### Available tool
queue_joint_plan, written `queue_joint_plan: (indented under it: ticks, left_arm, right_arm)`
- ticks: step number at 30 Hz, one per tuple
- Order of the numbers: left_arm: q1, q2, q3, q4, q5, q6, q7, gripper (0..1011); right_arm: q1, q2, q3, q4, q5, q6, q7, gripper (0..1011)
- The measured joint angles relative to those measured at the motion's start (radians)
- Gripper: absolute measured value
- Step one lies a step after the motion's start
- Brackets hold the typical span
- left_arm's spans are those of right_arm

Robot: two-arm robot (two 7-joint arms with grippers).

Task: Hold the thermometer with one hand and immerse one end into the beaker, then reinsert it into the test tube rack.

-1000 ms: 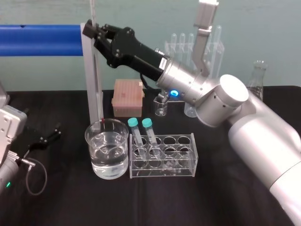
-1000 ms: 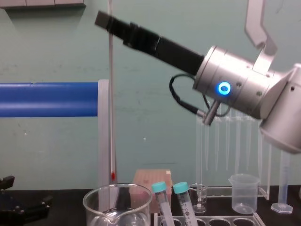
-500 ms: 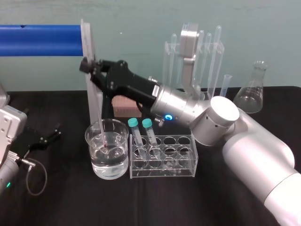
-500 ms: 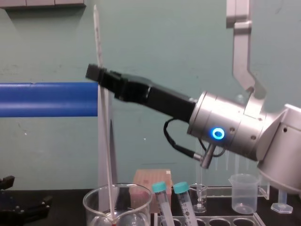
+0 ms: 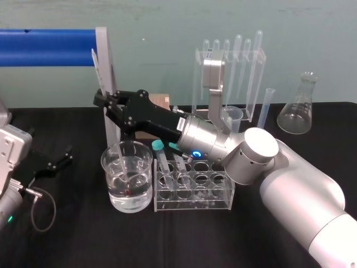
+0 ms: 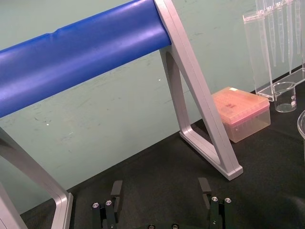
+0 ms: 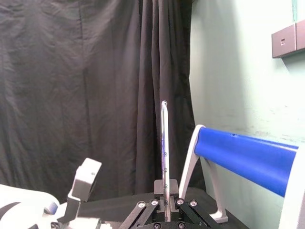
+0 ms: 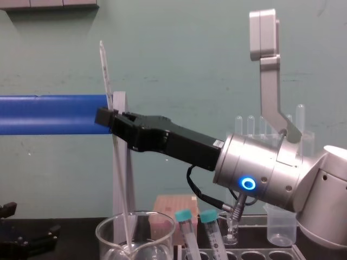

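My right gripper (image 5: 104, 101) is shut on the thermometer (image 5: 96, 67), a long thin glass rod held near its upper part and tilted. The rod's lower end, with a red tip, sits in the water of the beaker (image 5: 111, 167). In the chest view the thermometer (image 8: 106, 76) runs from above the gripper (image 8: 107, 116) down into the beaker (image 8: 108, 235). The right wrist view has the thermometer (image 7: 164, 152) rising straight out of the shut fingers. The test tube rack (image 5: 223, 196) stands just right of the beaker. My left gripper (image 5: 53, 163) is held open above the table at far left.
Two teal-capped tubes (image 5: 159, 146) lean in the rack's left holes, under my right wrist. A blue bar on a grey frame (image 5: 109, 61) stands behind the beaker. A pink box (image 6: 240, 112), a pipette stand (image 5: 231, 61) and a flask (image 5: 294, 114) line the back.
My right gripper has come down and slightly left with the thermometer. The rod's red tip went from above the beaker rim into the water, and the rod now tilts.
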Motion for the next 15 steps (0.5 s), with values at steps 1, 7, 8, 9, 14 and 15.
queue_joint_plan:
  ticks: [1,7,8,9,14,15]
  left_arm:
    - [0.000,0.000,0.000,0.000,0.000,0.000,0.000,1008]
    - [0.000,0.000,0.000,0.000,0.000,0.000,0.000,1008]
    - [0.000,0.000,0.000,0.000,0.000,0.000,0.000,1008]
    - [0.000,0.000,0.000,0.000,0.000,0.000,0.000,1008]
    - [0.000,0.000,0.000,0.000,0.000,0.000,0.000,1008]
    - [0.000,0.000,0.000,0.000,0.000,0.000,0.000,1008]
  right_arm:
    - [-0.001,0.000,0.000,0.002,-0.004,-0.002,0.000,56]
    - [-0.003,-0.004,0.004,0.023,-0.029,-0.021,-0.001,56]
    - [-0.003,-0.006,0.006,0.027,-0.033,-0.023,-0.001,56]
    - [-0.003,-0.006,0.006,0.027,-0.033,-0.023,-0.001,56]
    - [-0.004,-0.012,0.016,0.033,-0.036,-0.030,0.001,56]
    - [-0.004,-0.014,0.019,0.034,-0.036,-0.030,0.002,56]
